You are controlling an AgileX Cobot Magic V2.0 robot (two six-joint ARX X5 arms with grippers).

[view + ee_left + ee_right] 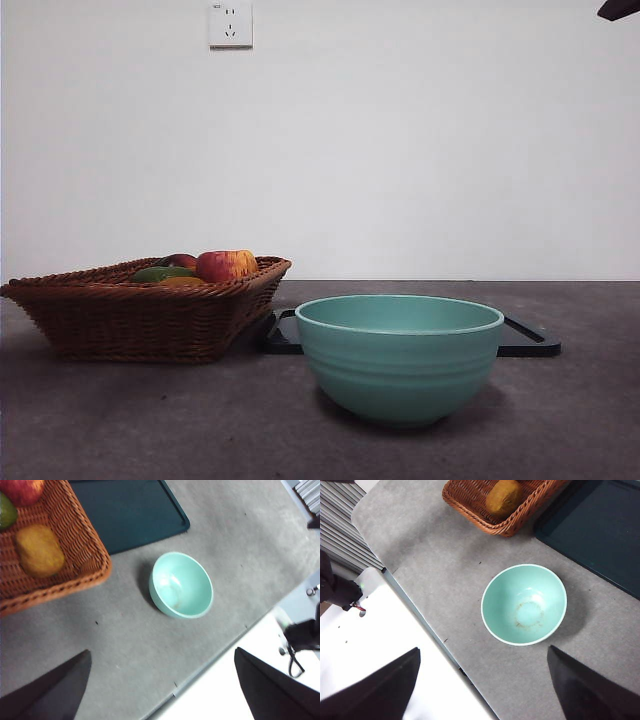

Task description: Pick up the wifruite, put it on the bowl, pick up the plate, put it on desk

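The wifruite (39, 550), a brown oval fruit, lies in the brown wicker basket (75, 535); it also shows in the right wrist view (504, 496) and just over the rim in the front view (182, 281). The teal-green bowl (399, 355) stands empty on the grey desk (120, 420), in front of a flat black tray (528, 340). The bowl shows in both wrist views (181, 585) (524, 604). My left gripper (162, 695) and right gripper (482, 690) both hang high above the desk, open and empty.
A red-yellow apple (226, 265) and a green fruit (160, 273) also lie in the basket (140, 310). The black tray (127, 510) lies behind the bowl, next to the basket. One arm shows as a dark tip (618, 8) at the top right corner. The desk's front edge (420, 620) borders a white surface.
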